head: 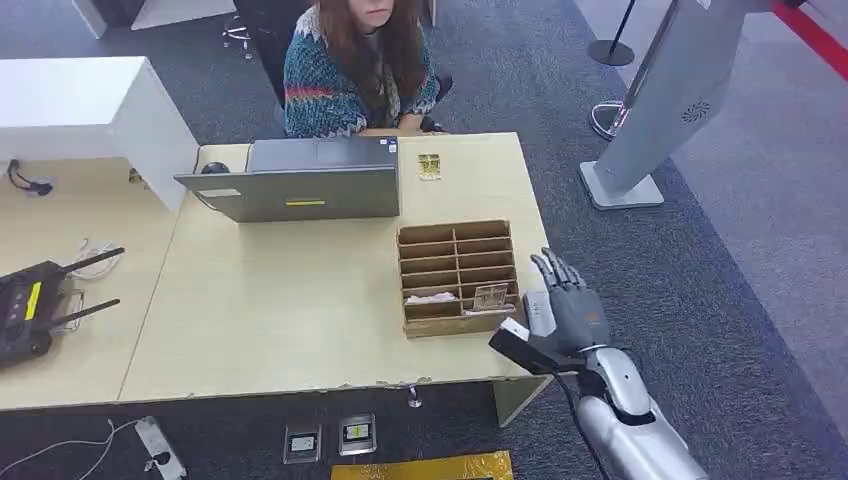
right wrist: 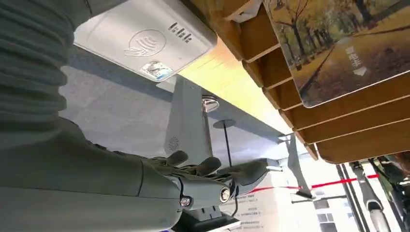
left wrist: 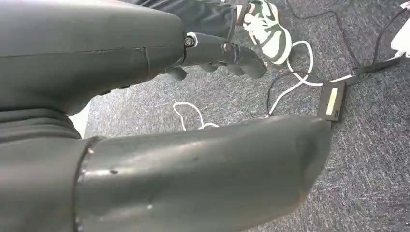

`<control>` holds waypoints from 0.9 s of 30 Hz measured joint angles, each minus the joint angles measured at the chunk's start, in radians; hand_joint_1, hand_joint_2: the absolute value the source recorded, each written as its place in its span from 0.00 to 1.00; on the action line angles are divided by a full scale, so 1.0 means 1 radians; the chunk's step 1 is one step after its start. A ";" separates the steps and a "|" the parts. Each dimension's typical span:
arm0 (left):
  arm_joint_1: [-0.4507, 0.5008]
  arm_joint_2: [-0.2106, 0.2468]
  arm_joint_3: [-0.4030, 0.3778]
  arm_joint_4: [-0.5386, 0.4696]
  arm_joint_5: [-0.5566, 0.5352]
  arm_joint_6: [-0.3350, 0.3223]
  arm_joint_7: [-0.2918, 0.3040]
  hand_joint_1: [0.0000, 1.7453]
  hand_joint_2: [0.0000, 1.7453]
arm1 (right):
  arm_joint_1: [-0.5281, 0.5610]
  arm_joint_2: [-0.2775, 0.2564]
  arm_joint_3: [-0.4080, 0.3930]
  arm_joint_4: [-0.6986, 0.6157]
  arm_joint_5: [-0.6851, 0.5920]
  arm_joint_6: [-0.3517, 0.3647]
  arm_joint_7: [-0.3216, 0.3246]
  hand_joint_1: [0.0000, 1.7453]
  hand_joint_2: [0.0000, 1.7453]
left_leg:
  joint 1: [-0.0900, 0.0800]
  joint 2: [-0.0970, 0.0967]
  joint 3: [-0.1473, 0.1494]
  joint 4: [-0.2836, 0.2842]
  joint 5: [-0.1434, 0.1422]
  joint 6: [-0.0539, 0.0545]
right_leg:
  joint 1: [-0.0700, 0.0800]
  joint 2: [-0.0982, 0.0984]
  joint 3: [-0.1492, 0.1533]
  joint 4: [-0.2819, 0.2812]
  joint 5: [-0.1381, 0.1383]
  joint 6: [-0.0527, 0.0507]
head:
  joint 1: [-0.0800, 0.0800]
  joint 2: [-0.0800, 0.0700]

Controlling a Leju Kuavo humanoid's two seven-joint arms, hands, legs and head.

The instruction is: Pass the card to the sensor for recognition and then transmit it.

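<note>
Right hand poised at the right edge of the table, just beside the wooden organizer, its fingers spread and holding nothing. The card stands tilted in the organizer's near-right compartment; in the right wrist view the card shows a printed scene of an autumn tree-lined path with small white lettering, its rounded corner projecting past the wooden dividers. The white sensor, marked with a contactless symbol, lies on the table between hand and organizer, just beside both.

The step in hand appears to be the reach for the card. To do it well, the hand should probably move left over the sensor without knocking it, then pinch the card's exposed upper edge and draw it out along the slot, since the thin dividers could catch it. The card looks thin, stiff and glossy, so a firm pinch seems advisable.

Left hand hangs over the carpeted floor, fingers extended, holding nothing.
</note>
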 joint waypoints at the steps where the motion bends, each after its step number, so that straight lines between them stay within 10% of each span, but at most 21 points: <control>1: -0.001 0.000 0.000 0.000 -0.002 -0.001 0.000 0.00 0.00 | -0.002 0.002 0.001 0.000 0.005 0.002 -0.005 0.00 1.00 | 0.000 0.000 0.000 0.000 0.000 0.000 | 0.000 0.000 0.000 0.000 0.000 0.000 | 0.000 0.000; 27: -0.032 -0.008 -0.001 -0.001 -0.033 -0.019 0.002 0.00 0.00 | -0.139 0.024 0.011 -0.190 0.040 0.235 -0.075 0.00 1.00 | 0.000 0.000 0.001 0.000 0.000 0.000 | 0.000 0.000 0.000 0.000 0.000 0.000 | 0.000 0.000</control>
